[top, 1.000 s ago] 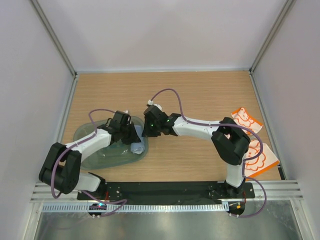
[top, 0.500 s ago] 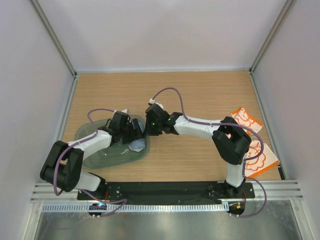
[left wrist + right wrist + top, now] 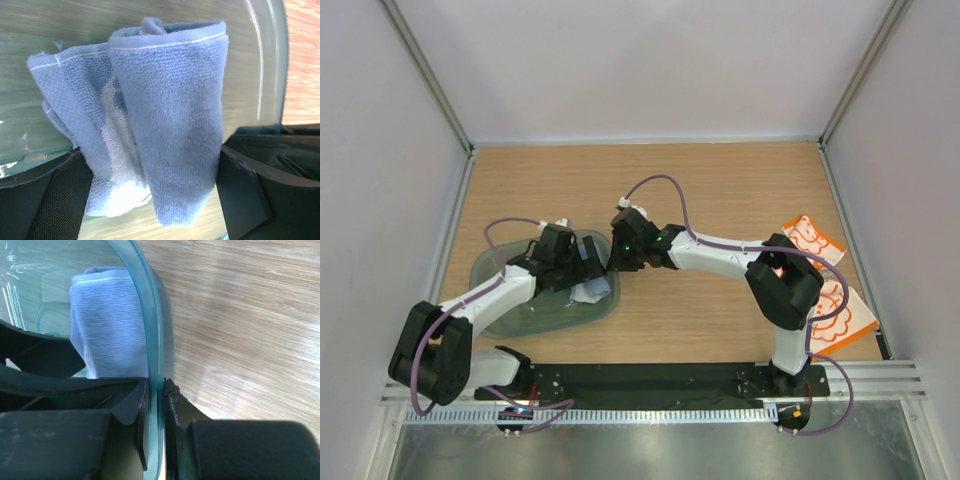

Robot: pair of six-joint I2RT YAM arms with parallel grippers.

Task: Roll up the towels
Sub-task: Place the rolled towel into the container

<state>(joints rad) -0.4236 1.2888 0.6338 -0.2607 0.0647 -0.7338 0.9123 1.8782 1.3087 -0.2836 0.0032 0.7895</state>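
The blue towel (image 3: 160,125) is sitting as a loose, thick roll of nubbly terry. Its white-stitched hem is running across the top, and a paler inner fold is showing between two darker layers. It is lying inside the tray (image 3: 520,315), against the tray's 4 o'clock side, just within the curved wall.

The left gripper (image 3: 150,197) is closing around the roll. Its matte black fingers (image 3: 55,200) are standing fairly wide apart, one on each side of the towel, so the soft bulk is filling the gap between them.

The tray is a shallow oval of translucent blue-green plastic, smooth and glossy, with a rounded raised rim (image 3: 150,315). The right gripper (image 3: 156,402) is pinching that rim at the tray's 2 o'clock edge. Its jaws are nearly closed, with only the thin wall between them. Seen through the plastic, the towel (image 3: 107,320) is resting just inside the wall.

On the wood-grain table (image 3: 720,190), the tray is occupying the 8 o'clock area. Two flat patterned towels (image 3: 812,237), orange with white swirls, are lying at 3 to 4 o'clock, well apart from the tray, the nearer one (image 3: 840,315) partly hidden behind the right arm.
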